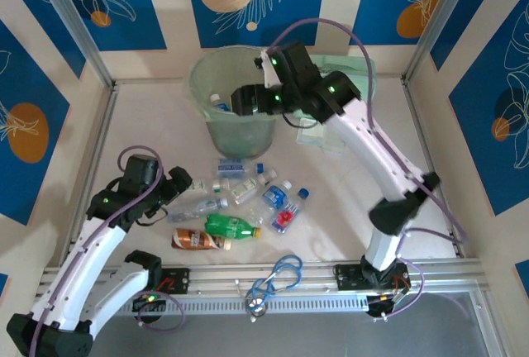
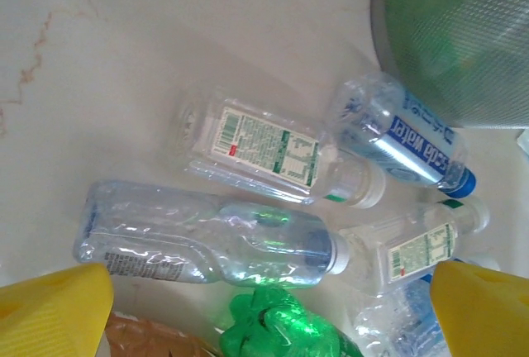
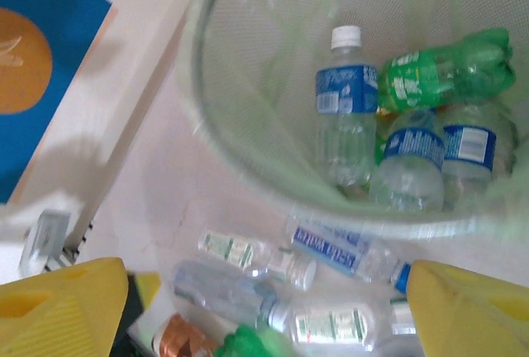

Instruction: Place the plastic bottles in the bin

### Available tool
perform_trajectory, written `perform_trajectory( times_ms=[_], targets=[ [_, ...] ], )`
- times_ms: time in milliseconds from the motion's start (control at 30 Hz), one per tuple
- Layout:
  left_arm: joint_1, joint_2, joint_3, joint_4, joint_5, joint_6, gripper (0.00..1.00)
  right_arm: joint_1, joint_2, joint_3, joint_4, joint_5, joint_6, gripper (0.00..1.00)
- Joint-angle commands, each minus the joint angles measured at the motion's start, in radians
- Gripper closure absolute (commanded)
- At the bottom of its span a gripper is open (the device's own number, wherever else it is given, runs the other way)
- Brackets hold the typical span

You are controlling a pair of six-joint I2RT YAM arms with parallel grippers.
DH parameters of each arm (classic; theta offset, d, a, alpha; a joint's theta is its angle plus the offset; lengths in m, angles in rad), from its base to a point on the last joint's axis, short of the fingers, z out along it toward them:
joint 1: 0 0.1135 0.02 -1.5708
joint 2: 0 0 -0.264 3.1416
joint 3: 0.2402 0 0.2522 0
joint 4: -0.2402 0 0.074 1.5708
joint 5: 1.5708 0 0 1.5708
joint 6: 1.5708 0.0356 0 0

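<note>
Plastic bottles [image 3: 345, 109] lie in the bin [image 3: 248, 59]; left gripper [image 2: 269, 291] and right gripper [image 3: 264, 291] gape wide, empty

Drops clear below the right gripper [image 1: 245, 101] through the open mouth of the bin [image 1: 198, 76] onto heaped bottles [image 3: 347, 109], crowds with lying bottles [image 2: 264, 146] right under the left gripper [image 2: 269, 307], opens to bare table [image 2: 99, 51] ahead-left of it.

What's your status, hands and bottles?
Left hand open, low over loose plastic bottles. Right hand open, empty, above bin. Several bottles inside it, more left on table. Nothing in the way.
</note>
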Motion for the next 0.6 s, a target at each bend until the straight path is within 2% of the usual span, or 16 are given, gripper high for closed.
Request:
perform_trajectory(
  times_ms=[0,233,300,433,567],
  targets=[
    [0.016,0.007,-0.031,0.039,0.043,-0.023,0.04,0.024,-0.174,-0.220,0.128,0.108,0.036,0.11],
    [0.015,0.112,-0.031,0.215,0.153,-0.005,0.09,0.023,-0.439,-0.678,0.160,0.230,0.261,0.10],
    [0.015,0.145,-0.029,0.252,0.179,-0.008,0.10,0.008,-0.475,-0.769,0.150,0.209,0.343,0.10],
    [0.015,0.201,0.010,0.295,0.198,0.020,0.12,0.007,-0.507,-0.899,0.137,0.212,0.472,0.10],
    [0.016,0.243,0.158,0.279,0.179,0.111,0.11,-0.030,-0.511,-0.967,0.112,0.201,0.551,0.11]
  ],
)
